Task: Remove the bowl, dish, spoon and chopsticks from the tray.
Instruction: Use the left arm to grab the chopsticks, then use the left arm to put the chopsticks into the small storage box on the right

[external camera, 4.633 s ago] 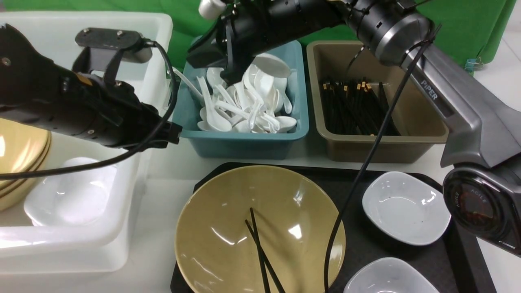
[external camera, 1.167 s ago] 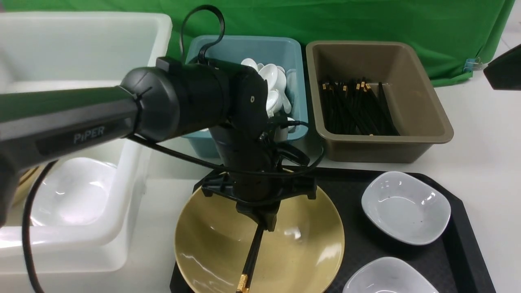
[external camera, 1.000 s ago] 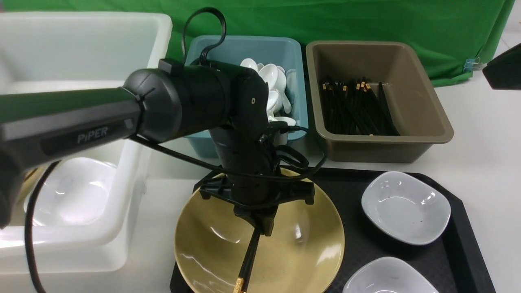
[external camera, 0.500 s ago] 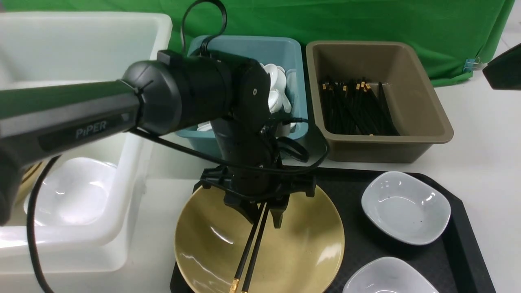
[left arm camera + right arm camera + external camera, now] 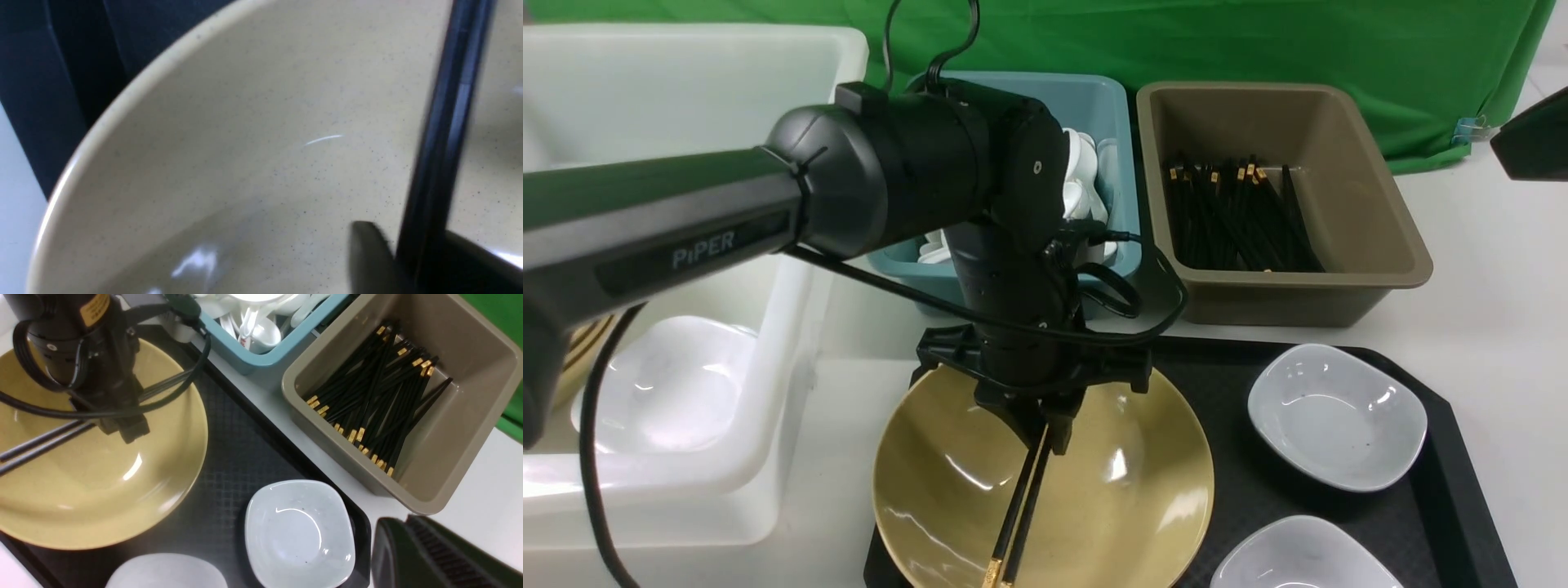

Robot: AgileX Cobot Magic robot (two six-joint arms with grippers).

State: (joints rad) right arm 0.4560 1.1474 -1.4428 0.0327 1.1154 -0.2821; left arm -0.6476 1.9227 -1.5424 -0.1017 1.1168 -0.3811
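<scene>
The mustard bowl (image 5: pixel 1127 523) (image 5: pixel 102 490) sits at the left end of the black tray (image 5: pixel 1233 490) (image 5: pixel 237 457). My left gripper (image 5: pixel 1045 437) (image 5: pixel 408 232) (image 5: pixel 130 433) hangs over the bowl's middle, closing on the two black chopsticks (image 5: pixel 1017 523) (image 5: pixel 441 143) (image 5: pixel 41 443). They slant down to the bowl's near rim. A white dish (image 5: pixel 1337 416) (image 5: pixel 300 533) and a second one (image 5: pixel 1303 559) lie on the tray's right. My right gripper (image 5: pixel 398 522) is shut and empty, off the tray's far right corner. The spoon cannot be told apart among those in the blue tub.
A blue tub (image 5: pixel 1013 286) of white spoons and a brown tub (image 5: pixel 1290 294) of black chopsticks stand behind the tray. A large white tub (image 5: pixel 686 490) on the left holds white dishes and tan bowls. A green cloth hangs at the back.
My left gripper held one chopstick a few seconds ago, opened over both, and is now closing on the pair. It has come down. The right arm has moved off to the right.
</scene>
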